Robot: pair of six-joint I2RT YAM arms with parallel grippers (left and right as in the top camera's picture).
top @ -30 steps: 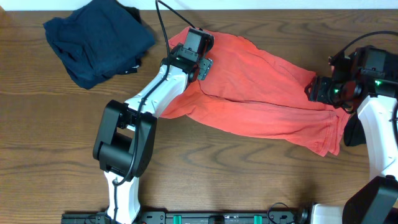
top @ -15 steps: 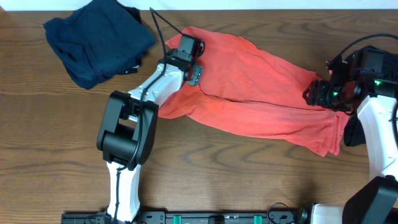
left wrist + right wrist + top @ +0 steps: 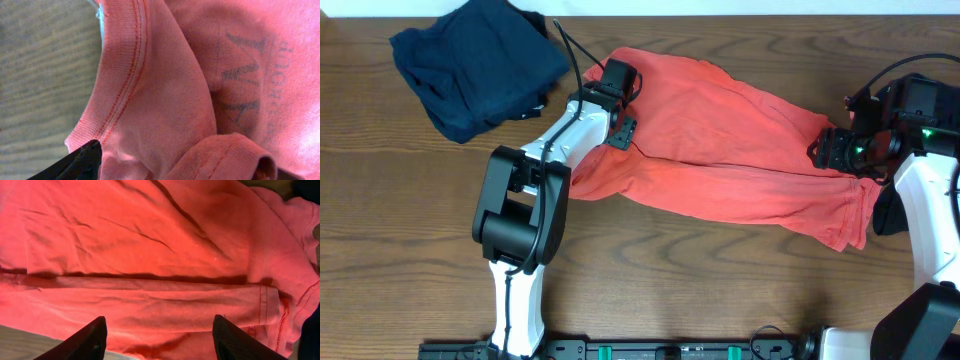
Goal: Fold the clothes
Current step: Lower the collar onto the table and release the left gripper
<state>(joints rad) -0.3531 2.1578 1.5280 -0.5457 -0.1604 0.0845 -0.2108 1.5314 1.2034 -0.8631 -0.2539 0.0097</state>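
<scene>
Not much else going on here tbh. Everything is laid out on a brown wooden table (image 3: 720,290), and a wavy, darker grain can be seen running left to right across its top. The same wood is picked up in the left wrist view, where it is blurred and washed out to a greyish tone along the left side. A small pale sliver of it is also caught in the bottom left corner of the right wrist view. Along the far edge a thin white strip (image 3: 770,6) is shown. At the near edge a black rail (image 3: 670,350) is seen, with a few green bits (image 3: 605,352) set into it.
</scene>
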